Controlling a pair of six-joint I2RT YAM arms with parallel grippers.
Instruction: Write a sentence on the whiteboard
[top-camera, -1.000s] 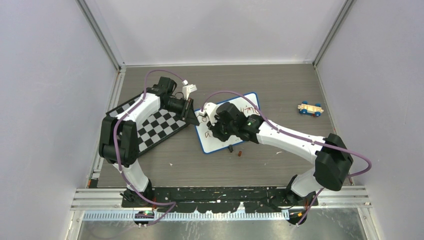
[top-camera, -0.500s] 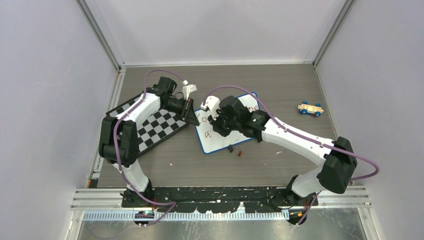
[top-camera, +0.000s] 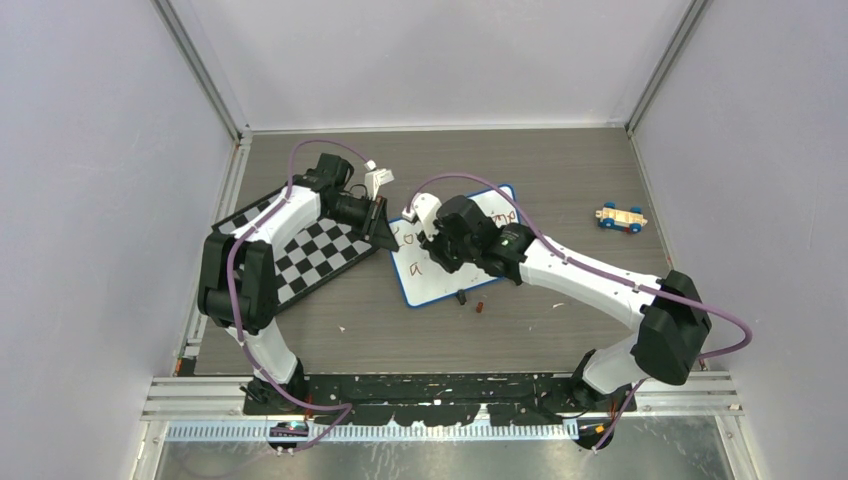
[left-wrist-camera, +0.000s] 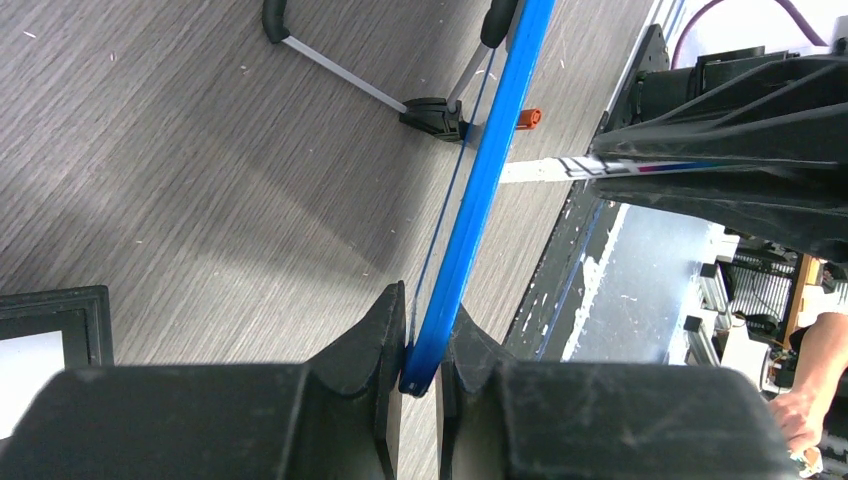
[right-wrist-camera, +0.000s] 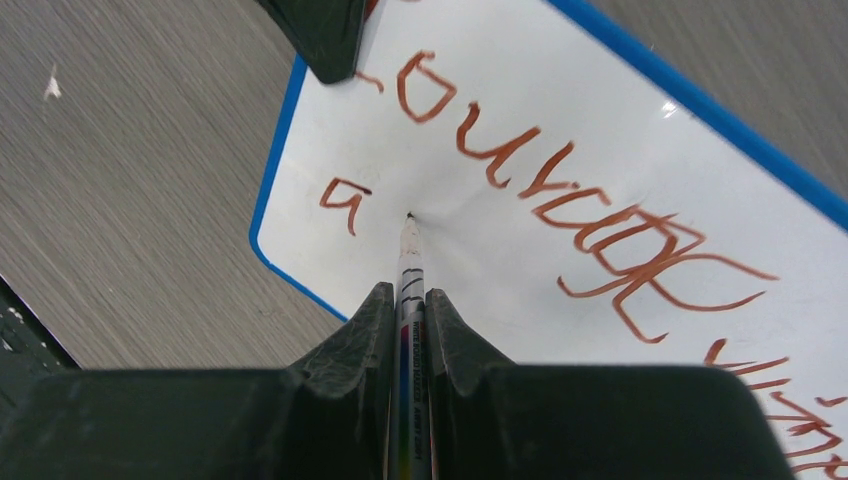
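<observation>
Right gripper (right-wrist-camera: 408, 296) edged away, clamping one marker (right-wrist-camera: 410, 250) (tip on one whiteboard (right-wrist-camera: 520, 95)); left gripper (left-wrist-camera: 421, 332) pinches its frame (left-wrist-camera: 481, 170).

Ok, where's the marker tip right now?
In the right wrist view the marker rests its tip on the whiteboard, just right of the lone second-line letter, below the first written line.

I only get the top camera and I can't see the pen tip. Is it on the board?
Observer: Yes, the marker tip touches the whiteboard, beside a small letter.
Operator: What's the other arm doing?
Observer: The left jaws are shut on the whiteboard's blue frame.
Operator: What does the writing say?
Observer: The top line looks like "Courage", in brownish-red.
</observation>
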